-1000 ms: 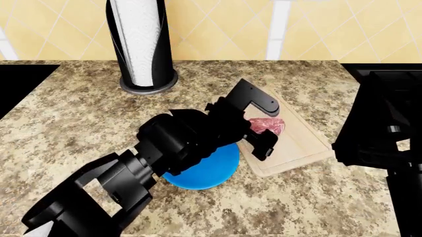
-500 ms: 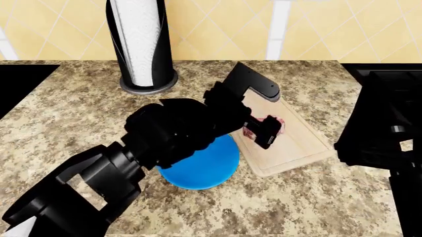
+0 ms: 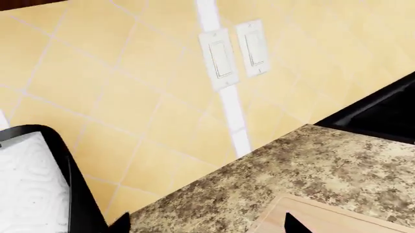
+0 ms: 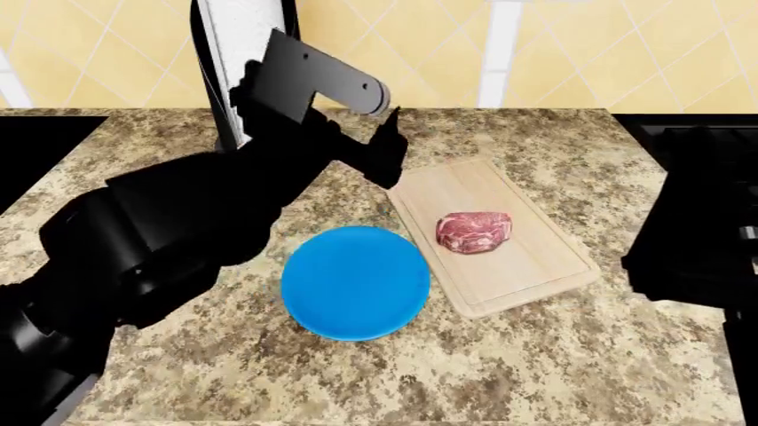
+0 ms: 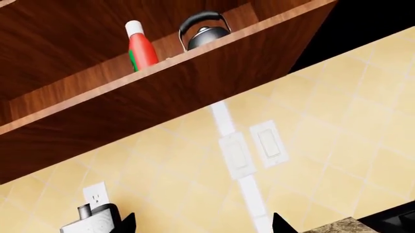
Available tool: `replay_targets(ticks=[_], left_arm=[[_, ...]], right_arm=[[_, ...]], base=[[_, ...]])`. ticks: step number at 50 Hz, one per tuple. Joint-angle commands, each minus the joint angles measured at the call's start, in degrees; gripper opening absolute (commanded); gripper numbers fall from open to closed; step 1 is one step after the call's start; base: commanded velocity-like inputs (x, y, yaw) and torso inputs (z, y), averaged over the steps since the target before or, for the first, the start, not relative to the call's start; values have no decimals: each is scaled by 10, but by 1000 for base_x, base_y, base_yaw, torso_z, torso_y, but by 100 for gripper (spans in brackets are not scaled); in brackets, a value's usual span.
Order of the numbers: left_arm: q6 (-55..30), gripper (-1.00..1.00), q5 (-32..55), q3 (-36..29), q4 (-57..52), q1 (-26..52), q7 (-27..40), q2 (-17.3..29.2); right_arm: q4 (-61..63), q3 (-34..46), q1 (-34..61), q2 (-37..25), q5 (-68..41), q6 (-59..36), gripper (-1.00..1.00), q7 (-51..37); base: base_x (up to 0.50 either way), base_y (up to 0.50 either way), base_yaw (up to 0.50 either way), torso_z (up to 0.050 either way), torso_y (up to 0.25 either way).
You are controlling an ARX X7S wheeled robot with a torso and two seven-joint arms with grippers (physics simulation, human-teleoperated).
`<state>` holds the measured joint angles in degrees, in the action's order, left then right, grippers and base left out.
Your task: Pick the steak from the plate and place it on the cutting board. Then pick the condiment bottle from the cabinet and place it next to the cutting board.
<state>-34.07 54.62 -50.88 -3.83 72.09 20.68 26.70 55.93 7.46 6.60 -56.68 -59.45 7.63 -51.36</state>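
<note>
Left gripper (image 4: 376,133) fingers spread, nothing between them; dark fingertips (image 3: 293,224) show at the edge of the left wrist view, wide apart, over the far corner of the cutting board (image 4: 492,232). In the head view the gripper is raised above the desk (image 4: 142,169), just beyond the board's far-left corner, with the arm running back toward the lower left. Right gripper (image 5: 201,224): only two dark tips (image 5: 126,223) at the edge of the right wrist view, well apart, empty, so spread; it points up at the wall. In the head view just the right arm's dark bulk shows at the right edge.

Steak (image 4: 474,231) lies flat on the cutting board, about mid-board, free of both grippers. Plate (image 4: 355,281) sits bare on the desk, touching or slightly overlapping the board's left edge, near side of the steak. Condiment bottle (image 5: 141,46) stands upright on the cabinet shelf (image 5: 162,92) high on the wall, just beside a dark kettle (image 5: 204,31). Paper-towel holder (image 4: 243,62) stands at the back of the desk, partly hidden behind the left arm. Light switches (image 3: 234,51) on the tiled wall; an outlet (image 5: 95,193) further along.
</note>
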Motion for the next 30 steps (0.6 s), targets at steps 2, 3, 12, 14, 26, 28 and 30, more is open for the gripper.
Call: replay_targets(ticks=[2, 3, 12, 14, 26, 28, 30], left_arm=[[71, 100, 2, 71, -103, -49, 64, 100], [87, 100, -2, 81, -103, -55, 68, 103], [238, 100, -25, 165, -88, -138, 100, 109], [263, 100, -32, 176, -86, -156, 105, 109], [331, 100, -84, 217, -88, -219, 167, 126], [341, 100, -92, 222, -82, -227, 172, 127], [351, 100, -96, 228, -74, -234, 176, 127]], right_arm=[[10, -5, 21, -17, -20, -7, 100, -18], [11, -5, 27, -21, -26, -9, 100, -21], [17, -5, 66, -42, -57, -26, 100, -44], [18, -4, 74, -45, -61, -30, 100, -47], [17, 3, 99, -51, -74, -40, 100, -57], [19, 3, 102, -53, -77, -40, 100, -59], [21, 1, 104, -57, -80, -40, 100, -62]], base=[[0, 0, 0, 0, 0], [0, 0, 0, 0, 0], [0, 0, 0, 0, 0], [0, 0, 0, 0, 0], [0, 0, 0, 0, 0], [0, 0, 0, 0, 0], [0, 0, 0, 0, 0]])
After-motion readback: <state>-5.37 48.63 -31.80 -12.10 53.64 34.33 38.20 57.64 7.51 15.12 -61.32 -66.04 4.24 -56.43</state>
